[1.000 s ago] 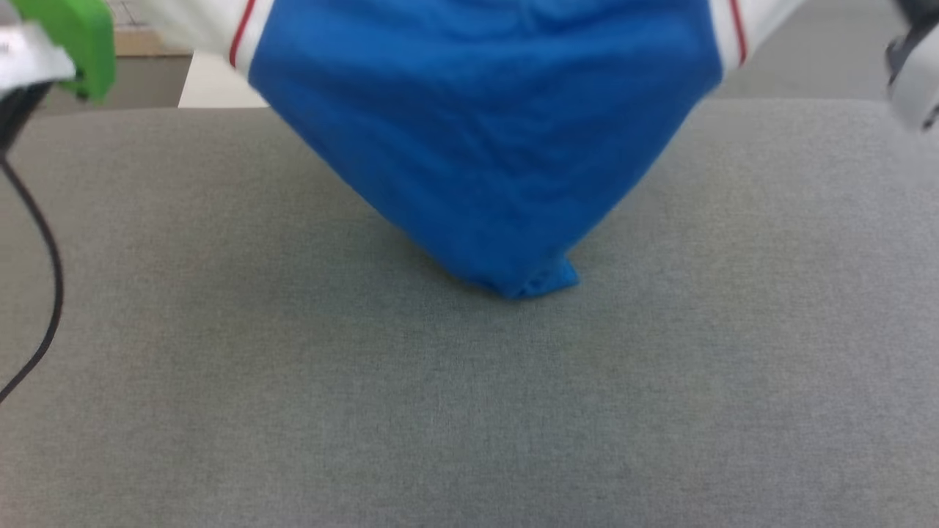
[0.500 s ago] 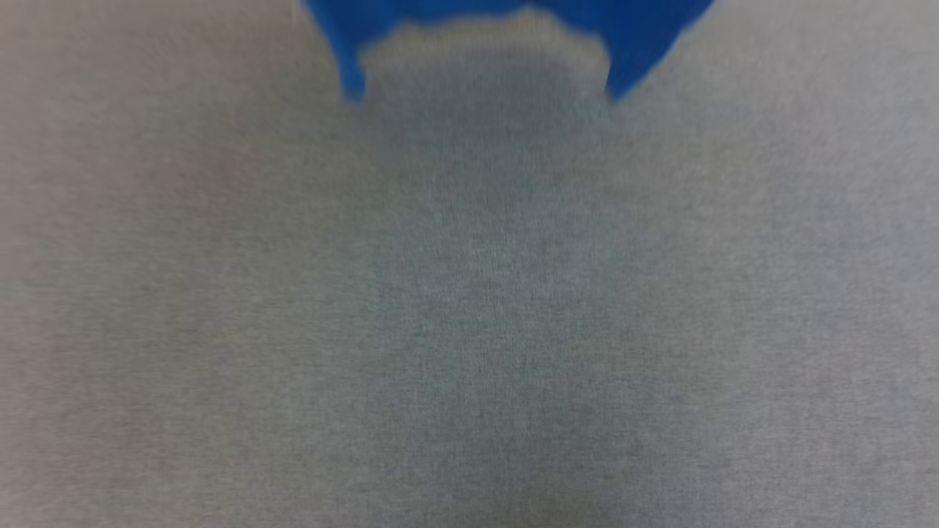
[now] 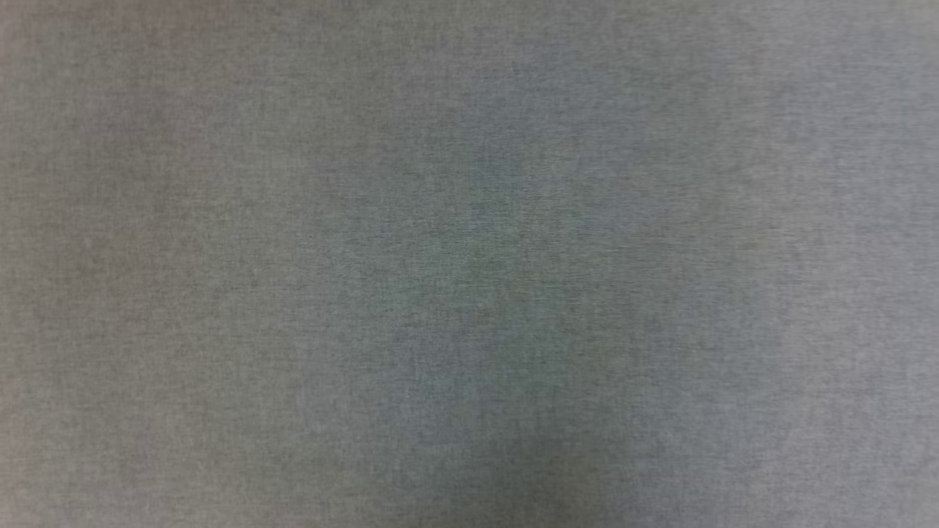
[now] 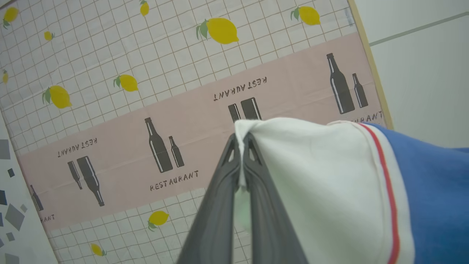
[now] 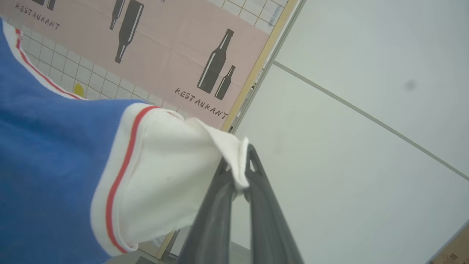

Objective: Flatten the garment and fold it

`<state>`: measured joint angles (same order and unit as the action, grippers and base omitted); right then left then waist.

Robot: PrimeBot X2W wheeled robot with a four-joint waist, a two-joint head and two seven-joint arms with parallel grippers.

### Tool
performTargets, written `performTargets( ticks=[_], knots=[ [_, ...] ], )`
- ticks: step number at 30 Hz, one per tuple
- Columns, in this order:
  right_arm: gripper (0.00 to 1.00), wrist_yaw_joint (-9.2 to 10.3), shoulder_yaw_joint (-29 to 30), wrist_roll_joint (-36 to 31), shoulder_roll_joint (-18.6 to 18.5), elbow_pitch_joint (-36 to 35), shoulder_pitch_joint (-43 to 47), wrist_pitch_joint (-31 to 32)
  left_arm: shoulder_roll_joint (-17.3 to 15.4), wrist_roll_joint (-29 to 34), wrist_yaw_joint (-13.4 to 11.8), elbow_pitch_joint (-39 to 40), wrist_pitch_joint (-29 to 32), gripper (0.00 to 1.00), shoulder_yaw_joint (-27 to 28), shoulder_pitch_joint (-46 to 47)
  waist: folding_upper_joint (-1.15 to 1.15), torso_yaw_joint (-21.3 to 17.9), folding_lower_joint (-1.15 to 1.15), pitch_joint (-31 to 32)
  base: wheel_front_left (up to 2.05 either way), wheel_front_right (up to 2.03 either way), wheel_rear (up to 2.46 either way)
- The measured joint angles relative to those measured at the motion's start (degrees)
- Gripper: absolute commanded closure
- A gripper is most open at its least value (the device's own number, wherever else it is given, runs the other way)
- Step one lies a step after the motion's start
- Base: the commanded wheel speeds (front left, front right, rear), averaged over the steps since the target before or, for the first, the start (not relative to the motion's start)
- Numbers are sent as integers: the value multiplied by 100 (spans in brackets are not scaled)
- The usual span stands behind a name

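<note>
The garment (image 4: 311,176) is held up off the surface: bright blue jersey body, white sleeves, red-and-white striped trim at each sleeve seam. One white sleeve tip is pinched in the left gripper (image 4: 240,143), the other, bunched, in the right gripper (image 5: 240,165).

The garment (image 4: 329,183) hangs between the two grippers. The left gripper (image 4: 242,141) nips one sleeve end between its fingertips, and the cloth runs off to that view's right. The right gripper (image 5: 238,161) nips the other sleeve end, cloth running to that view's left. Behind both stands a printed panel (image 4: 146,110), with a wall (image 5: 348,146) beside it. The head camera looks onto a cloth-covered tabletop (image 3: 469,264).
</note>
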<state>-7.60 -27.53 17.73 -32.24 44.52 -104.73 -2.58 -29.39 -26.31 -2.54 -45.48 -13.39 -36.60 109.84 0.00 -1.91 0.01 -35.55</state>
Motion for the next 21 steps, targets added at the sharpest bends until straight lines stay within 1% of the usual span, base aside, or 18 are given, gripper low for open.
performTargets(
  ticks=[5, 9, 14, 17, 21],
  knots=[
    [100, 0, -392, 207, 197, 256, 271, -207, 69, -111, -1, -201, -92, 100, 31, -653, 0, 87, 0, 20, 0, 0, 0],
    [100, 0, -709, 453, 327, 461, 886, -478, 82, -218, 0, -221, -109, 100, 134, -1424, 0, 86, 0, 180, 0, 0, 0],
    [100, 0, -1070, 736, 375, 530, 1751, -867, -9, -359, 3, 403, -134, 100, 628, -2762, 0, 51, -1, 500, 0, 0, 0],
    [100, 0, -1292, 890, 387, 502, 2361, -1007, -98, -343, -7, 875, -137, 100, 958, -3824, 0, 36, -1, 728, 0, 0, 0],
    [100, 0, -1557, 1131, 424, 403, 3340, -1109, -60, -341, -74, 1517, -140, 100, 1438, -5399, 0, 20, -1, 1085, 0, 0, 0]
  ],
)
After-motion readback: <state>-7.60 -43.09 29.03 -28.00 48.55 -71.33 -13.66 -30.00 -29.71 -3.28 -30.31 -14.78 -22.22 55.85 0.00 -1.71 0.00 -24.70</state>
